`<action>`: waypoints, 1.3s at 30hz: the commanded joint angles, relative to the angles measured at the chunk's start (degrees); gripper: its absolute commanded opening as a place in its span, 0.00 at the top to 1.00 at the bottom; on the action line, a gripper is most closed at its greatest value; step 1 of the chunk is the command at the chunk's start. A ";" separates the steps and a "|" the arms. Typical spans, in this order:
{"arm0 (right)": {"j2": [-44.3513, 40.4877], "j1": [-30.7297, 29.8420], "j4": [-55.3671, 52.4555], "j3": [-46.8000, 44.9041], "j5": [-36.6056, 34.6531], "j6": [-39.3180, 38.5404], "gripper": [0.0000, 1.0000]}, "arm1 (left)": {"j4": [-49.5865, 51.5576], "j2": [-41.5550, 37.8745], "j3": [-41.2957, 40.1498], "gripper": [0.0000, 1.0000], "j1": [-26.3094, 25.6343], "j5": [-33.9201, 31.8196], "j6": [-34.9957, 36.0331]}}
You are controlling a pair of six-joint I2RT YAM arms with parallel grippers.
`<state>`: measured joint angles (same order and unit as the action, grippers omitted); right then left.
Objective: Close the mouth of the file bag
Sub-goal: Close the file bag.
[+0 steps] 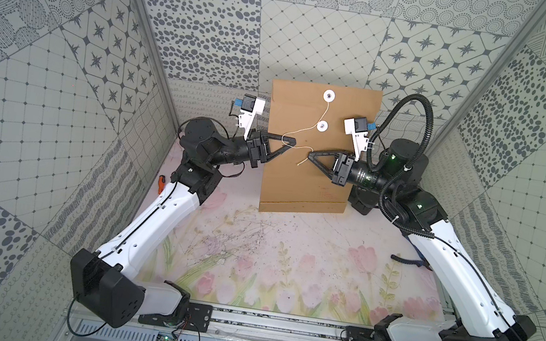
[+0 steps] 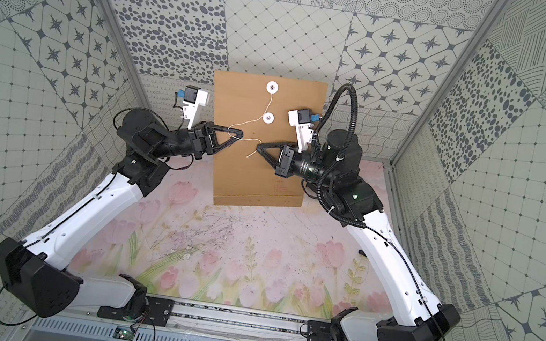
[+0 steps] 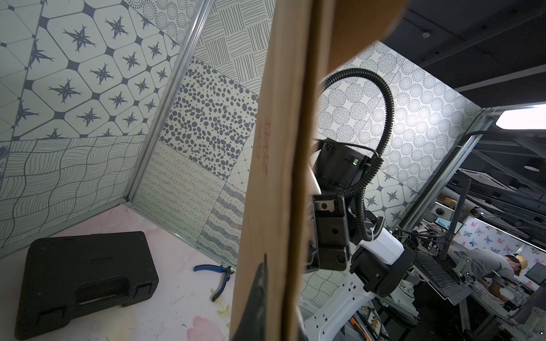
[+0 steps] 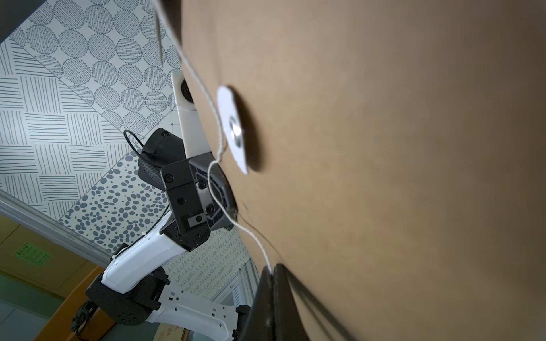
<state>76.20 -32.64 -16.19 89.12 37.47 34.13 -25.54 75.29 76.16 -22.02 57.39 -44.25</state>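
The large, flat brown kraft-paper file bag [image 1: 313, 184] is held above the floral table [image 1: 285, 272], facing the robot. Its long axis runs up and down, with the buttoned mouth at the top. Only the left wrist view shows a black plastic case [image 3: 85, 274] in full. The left gripper [image 1: 292, 142] clamps the bag's left edge, and the right gripper [image 1: 309, 155] pinches its thin white string [image 4: 251, 241].

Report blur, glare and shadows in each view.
Left wrist: the file bag is soft and close, the ceiling lamp blown out. Right wrist: the button disc throws a dark shadow on the bag. Both top views: even light, wide-angle bent walls.
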 commanded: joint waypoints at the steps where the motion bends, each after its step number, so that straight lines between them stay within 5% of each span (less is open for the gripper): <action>1: -0.97 1.01 -0.76 0.43 -0.52 -0.02 1.00 | -0.65 -0.97 0.86 1.00 0.53 6.51 3.68; 23: -5.71 9.29 -6.94 -3.86 -1.76 0.76 1.00 | 10.65 -2.12 0.96 1.00 0.61 11.96 15.29; 39: -7.47 13.70 -6.96 -8.47 -3.31 1.94 1.00 | 5.00 -2.26 -0.09 1.00 1.10 13.81 11.18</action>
<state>70.06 -19.59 -24.62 81.45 35.05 35.46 -15.46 73.69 76.03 -21.61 68.01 -32.71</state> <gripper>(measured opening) 0.046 0.047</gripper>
